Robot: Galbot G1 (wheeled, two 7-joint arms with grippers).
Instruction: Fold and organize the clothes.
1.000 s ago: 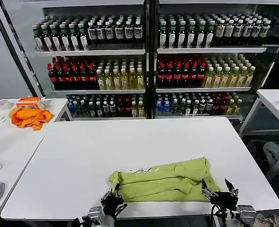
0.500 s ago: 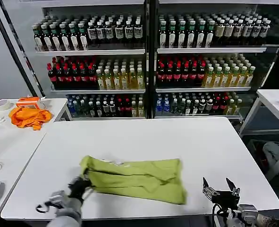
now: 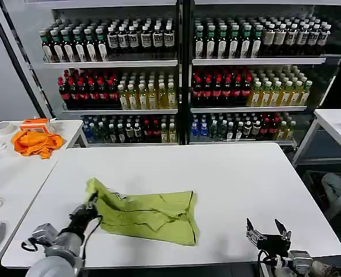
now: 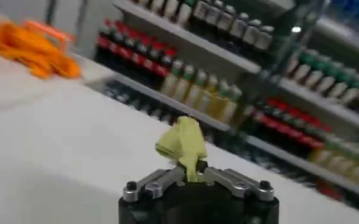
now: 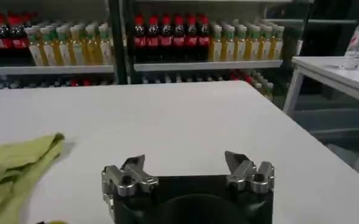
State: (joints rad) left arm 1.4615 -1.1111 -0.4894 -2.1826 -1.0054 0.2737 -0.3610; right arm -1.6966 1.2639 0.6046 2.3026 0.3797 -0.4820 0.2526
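Note:
The clothes are one lime-green T-shirt (image 3: 147, 213), lying bunched and partly folded on the white table (image 3: 216, 179), left of the middle and near the front edge. My left gripper (image 3: 89, 206) is shut on the shirt's left corner and lifts it a little; in the left wrist view a tuft of the green T-shirt (image 4: 182, 143) sticks up from between the closed left gripper (image 4: 191, 173). My right gripper (image 3: 268, 229) hovers open at the table's front right, well clear of the shirt. In the right wrist view the right gripper (image 5: 185, 165) holds nothing, and the T-shirt (image 5: 14, 164) lies off to one side.
An orange cloth (image 3: 36, 142) and a roll of tape (image 3: 5, 127) lie on a second white table (image 3: 8, 173) to the left. Shelves of bottles (image 3: 182, 75) stand behind. Another white table (image 3: 337, 124) is at the right. The main table's back and right parts are bare.
My left gripper has dragged the shirt leftward across the table by its corner, and the cloth has bunched up. My right gripper stayed open at the front right.

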